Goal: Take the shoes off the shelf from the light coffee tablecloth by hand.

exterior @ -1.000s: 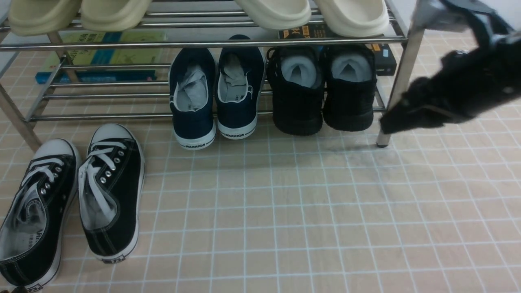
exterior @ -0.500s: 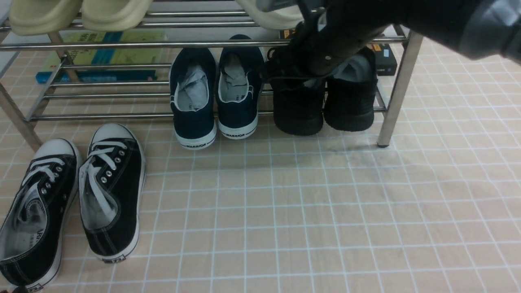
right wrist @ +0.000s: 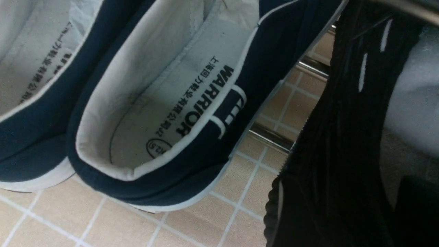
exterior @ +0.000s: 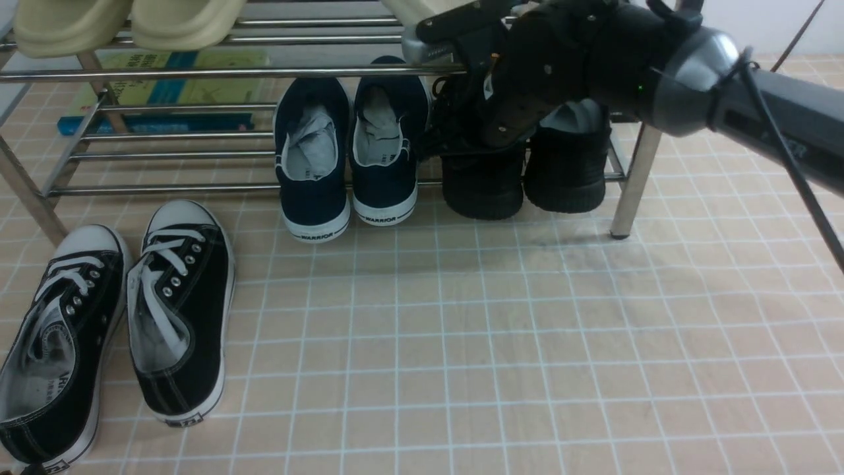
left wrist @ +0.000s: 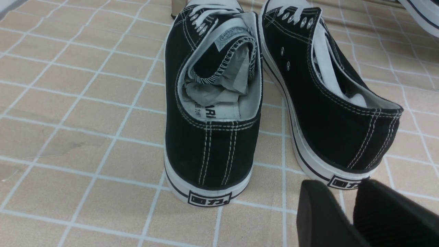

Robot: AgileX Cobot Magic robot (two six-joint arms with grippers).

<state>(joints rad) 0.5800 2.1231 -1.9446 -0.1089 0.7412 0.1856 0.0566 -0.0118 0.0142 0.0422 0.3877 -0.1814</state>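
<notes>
The shoes, a black knit pair with ribbed soles, stand on the lower tier of the chrome shelf (exterior: 198,72), at its right end. The left shoe (exterior: 482,191) is half covered by my right arm; the right one (exterior: 567,178) sits beside it. My right gripper (exterior: 491,132) is open at the left shoe's collar. In the right wrist view one finger (right wrist: 418,212) is inside that shoe (right wrist: 336,137), with pale lining showing between finger and wall. My left gripper (left wrist: 339,187) is open and empty, low over the light coffee tablecloth (exterior: 461,343).
Navy WARRIOR shoes (exterior: 346,158) stand right beside the black pair. Black canvas sneakers (exterior: 132,316) lie on the cloth at front left, their heels just before my left fingers (left wrist: 319,212). Cream slippers (exterior: 132,23) sit on the top tier, with books (exterior: 165,92) behind the shelf.
My right arm has swung in from the right of the shelf leg, leftward and over the black pair, down to the left shoe's opening. The shoes have not moved.
</notes>
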